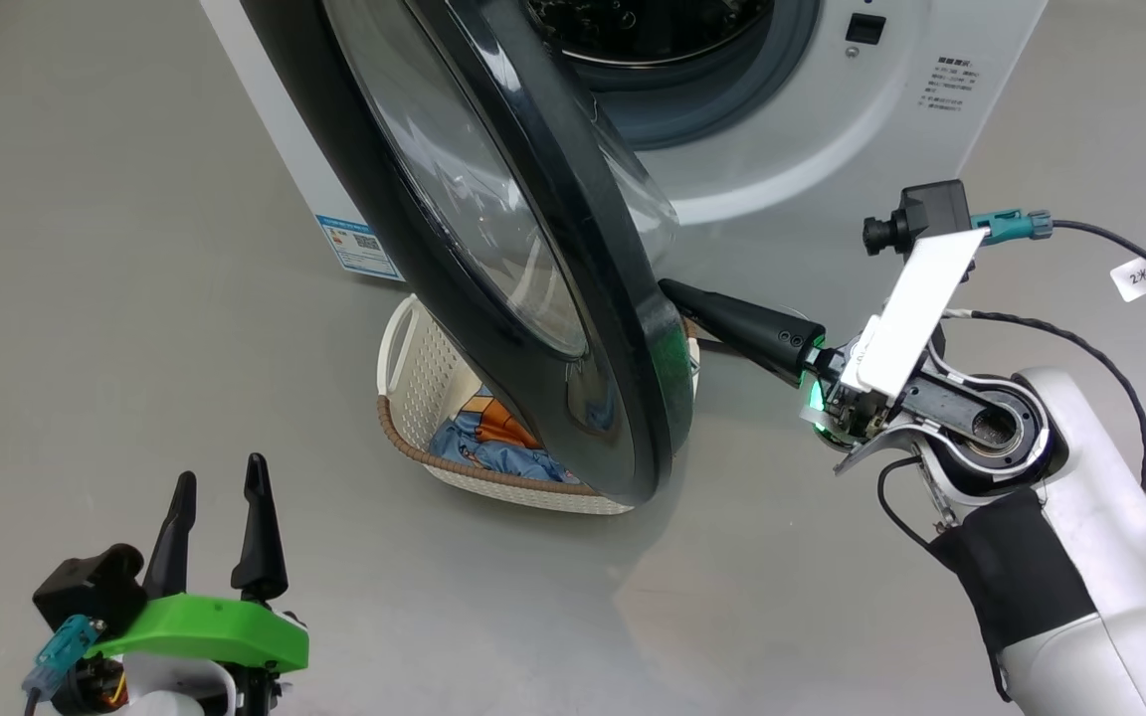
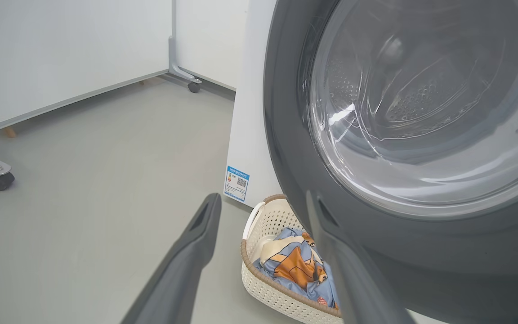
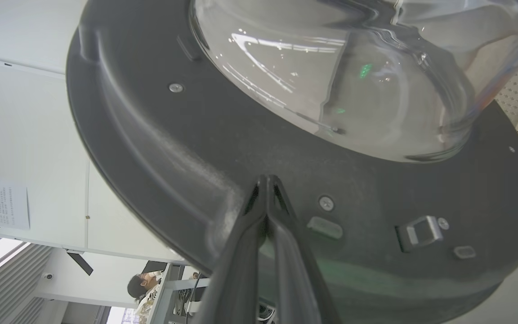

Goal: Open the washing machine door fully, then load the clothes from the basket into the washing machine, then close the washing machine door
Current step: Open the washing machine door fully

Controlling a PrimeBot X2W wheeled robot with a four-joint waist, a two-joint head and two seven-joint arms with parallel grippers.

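Nearest, left tool spread wide and empty above the floor. Farther, right tool clenched on nothing, tips against the inner rim of the half-open washing machine door. Beneath it, basket holding the clothes. Beyond, washing machine.

Door hides much of basket and clothes. Washer top cropped. Sticker print illegible.

A: Head camera?
B: Looking steeply down from above at the washing machine door and the basket under it.
A: Wrist cameras?
B: Left is sitting low, facing the door's outer glass, sharing the basket with the head view. Right is facing the door's inner side, very close.
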